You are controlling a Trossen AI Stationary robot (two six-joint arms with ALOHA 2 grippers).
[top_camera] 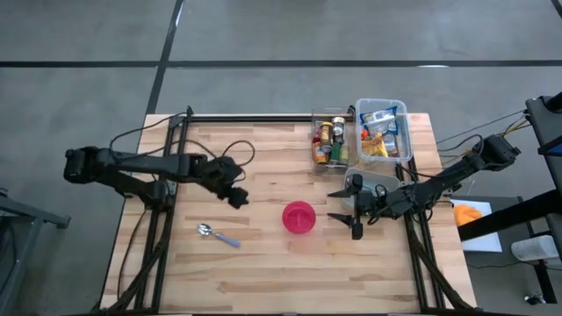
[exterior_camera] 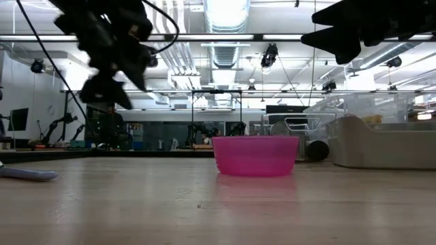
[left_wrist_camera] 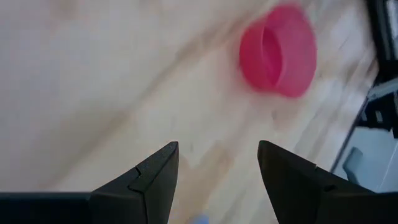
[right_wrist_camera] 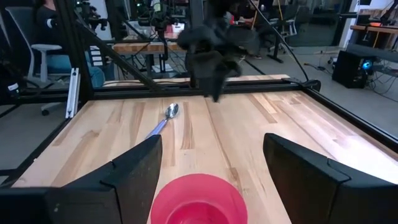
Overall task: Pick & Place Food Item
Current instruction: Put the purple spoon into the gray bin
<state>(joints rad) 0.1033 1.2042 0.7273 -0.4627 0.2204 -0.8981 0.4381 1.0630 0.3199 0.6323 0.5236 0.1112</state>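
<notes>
The packets in the clear bin [top_camera: 381, 128] at the upper right of the high view are too small to name; so are the jars in the small tray [top_camera: 331, 139] beside it; in the left wrist view the pink bowl [left_wrist_camera: 278, 50] is blurred; in the right wrist view the bottom edge cuts the bowl off; in the low view the spoon [exterior_camera: 27, 174] is cut by the left edge, and the top edge cuts both dark arms.

i see open tabletop [top_camera: 263, 272] across the lower frame of the high view. obstacles: pink bowl [top_camera: 299, 217] at centre, spoon [top_camera: 217, 234] lower left, two food bins [top_camera: 360, 133] crowding the upper right corner.
</notes>
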